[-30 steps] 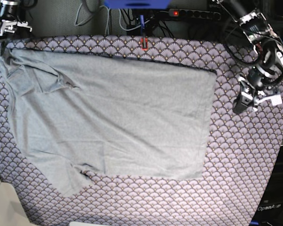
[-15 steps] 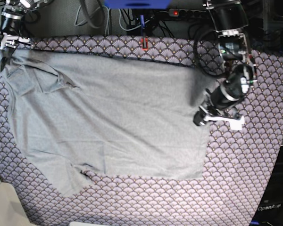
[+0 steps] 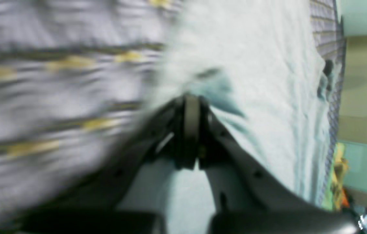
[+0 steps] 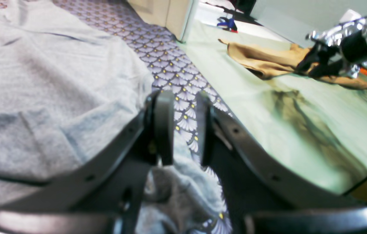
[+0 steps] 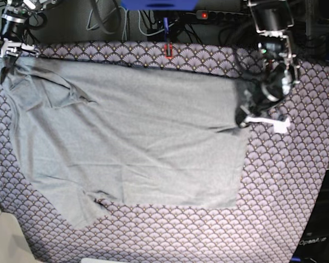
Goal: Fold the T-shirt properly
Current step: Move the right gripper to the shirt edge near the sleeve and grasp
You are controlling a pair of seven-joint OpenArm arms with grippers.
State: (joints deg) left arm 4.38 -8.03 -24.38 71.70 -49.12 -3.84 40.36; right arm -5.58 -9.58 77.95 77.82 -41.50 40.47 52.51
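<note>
The grey T-shirt [image 5: 131,137] lies spread flat on the purple fan-scale cloth [image 5: 285,192], collar end toward the left. My left gripper [image 5: 244,121] sits at the shirt's right edge and is shut. In the blurred left wrist view the fingertips [image 3: 191,109] are pressed together on the T-shirt [image 3: 268,65], with creases running out from them. My right gripper [image 5: 0,48] is at the shirt's far left corner. Its jaws [image 4: 183,120] stand a narrow gap apart. The T-shirt [image 4: 40,81] lies to one side, and some grey fabric is bunched low between the fingers.
A red clamp [image 5: 167,50] holds the cloth at the back edge, below cables and a power strip [image 5: 225,16]. A beige object [image 5: 3,241] sits off the front left corner. The right wrist view shows a tan cloth [image 4: 268,61] on a pale green surface [image 4: 300,130] beyond the table edge.
My left arm swung in from the right onto the shirt's right edge, then shifted back and right; a crease now runs to it. The right gripper shifted slightly above the far left corner.
</note>
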